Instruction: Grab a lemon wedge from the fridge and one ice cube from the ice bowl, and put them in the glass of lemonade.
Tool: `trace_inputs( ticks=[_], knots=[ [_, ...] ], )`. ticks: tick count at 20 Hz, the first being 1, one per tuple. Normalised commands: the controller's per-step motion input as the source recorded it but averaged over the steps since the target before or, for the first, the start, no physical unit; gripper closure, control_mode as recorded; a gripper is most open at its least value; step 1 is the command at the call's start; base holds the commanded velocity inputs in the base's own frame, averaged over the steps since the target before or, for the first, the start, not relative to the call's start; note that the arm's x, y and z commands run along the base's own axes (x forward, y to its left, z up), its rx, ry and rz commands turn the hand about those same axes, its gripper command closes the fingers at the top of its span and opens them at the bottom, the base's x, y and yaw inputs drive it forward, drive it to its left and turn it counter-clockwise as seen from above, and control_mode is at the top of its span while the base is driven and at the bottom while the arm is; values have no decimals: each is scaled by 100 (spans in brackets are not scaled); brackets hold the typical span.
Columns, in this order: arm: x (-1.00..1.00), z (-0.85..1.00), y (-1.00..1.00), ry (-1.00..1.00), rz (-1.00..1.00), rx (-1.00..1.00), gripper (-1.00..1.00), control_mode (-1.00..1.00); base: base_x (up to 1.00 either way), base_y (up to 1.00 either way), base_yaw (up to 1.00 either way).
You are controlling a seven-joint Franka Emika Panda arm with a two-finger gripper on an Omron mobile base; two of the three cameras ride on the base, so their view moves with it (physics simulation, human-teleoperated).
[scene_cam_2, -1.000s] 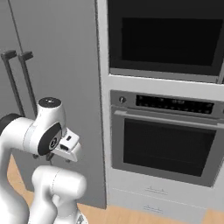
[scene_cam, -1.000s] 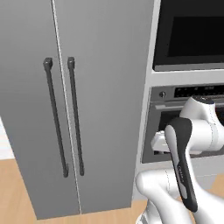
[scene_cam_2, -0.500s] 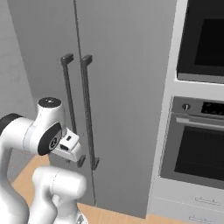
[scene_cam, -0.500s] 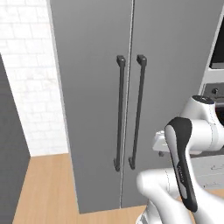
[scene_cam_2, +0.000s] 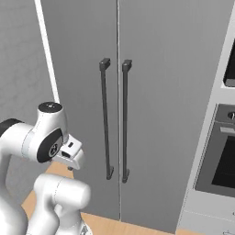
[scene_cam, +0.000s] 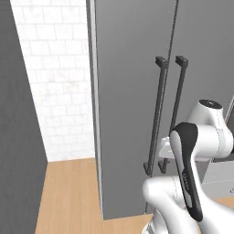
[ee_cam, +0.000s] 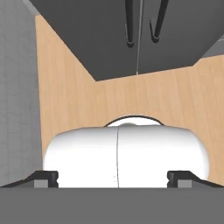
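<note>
the light wooden plank floor carries the tall matte grey two-door fridge, which stands directly on it, doors shut.

The fridge ahead of the gripper has smooth matte grey doors with dark matte bar handles. The floor below the gripper is pale wood planking; a white tiled wall looks faintly rough.

fridge | we see tall matte grey cabinet | both doors shut | two dark bar handles upright, side by side at centre seam
</note>
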Motion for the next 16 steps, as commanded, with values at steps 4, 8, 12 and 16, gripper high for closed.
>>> trace_inputs(
  ticks=[4, 8, 12, 16],
  knots=[
    [0, 0, 0, 0, 0, 0, -100, 100, -19, -49, 0],
    [0, 0, 0, 0, 0, 0, -100, 100, -34, -46, 0],
    [0, 0, 0, 0, 0, 0, -100, 100, -33, 3, 0],
    [0, 0, 0, 0, 0, 0, -100, 100, -46, 26, 0]
  ],
)
